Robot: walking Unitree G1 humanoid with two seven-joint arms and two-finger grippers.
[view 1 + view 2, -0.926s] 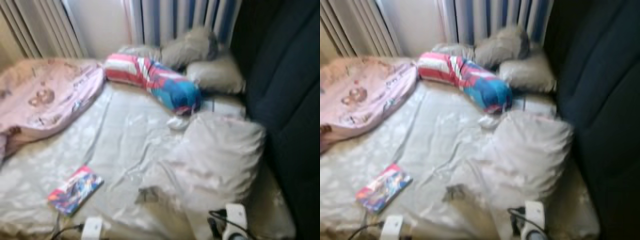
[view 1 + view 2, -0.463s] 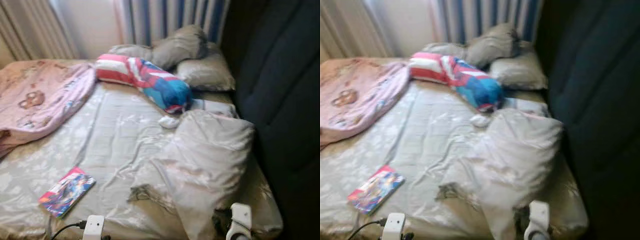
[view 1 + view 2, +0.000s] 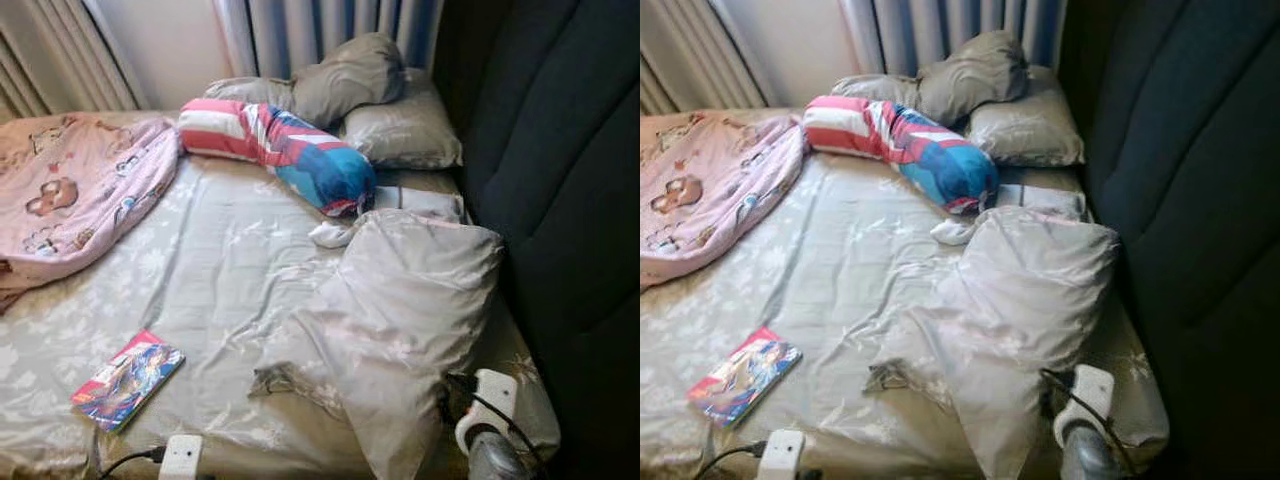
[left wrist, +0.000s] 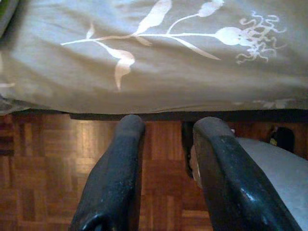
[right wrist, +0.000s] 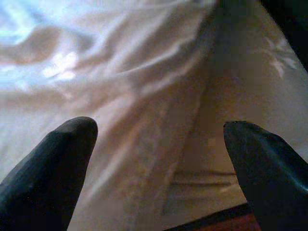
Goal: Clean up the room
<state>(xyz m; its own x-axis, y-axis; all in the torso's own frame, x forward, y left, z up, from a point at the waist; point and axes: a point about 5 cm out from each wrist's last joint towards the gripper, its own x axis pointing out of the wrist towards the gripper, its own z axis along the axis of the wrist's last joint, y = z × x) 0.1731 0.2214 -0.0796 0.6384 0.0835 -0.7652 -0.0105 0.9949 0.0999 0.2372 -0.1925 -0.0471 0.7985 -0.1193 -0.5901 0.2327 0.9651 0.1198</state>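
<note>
The right gripper (image 5: 159, 173), fingers spread wide, hangs at the bed's edge just before the slumped grey pillow (image 3: 410, 310); the left gripper (image 4: 166, 159), narrowly parted, holds nothing. Beyond them the comic book (image 3: 128, 380), bolster (image 3: 290, 150) and pink blanket (image 3: 75, 195) lie untidied: the cleanup looks barely begun.

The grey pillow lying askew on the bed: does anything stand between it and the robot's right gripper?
Nothing visible does. The right gripper, fingers spread wide, points straight at the grey pillow near the bed edge.
</note>
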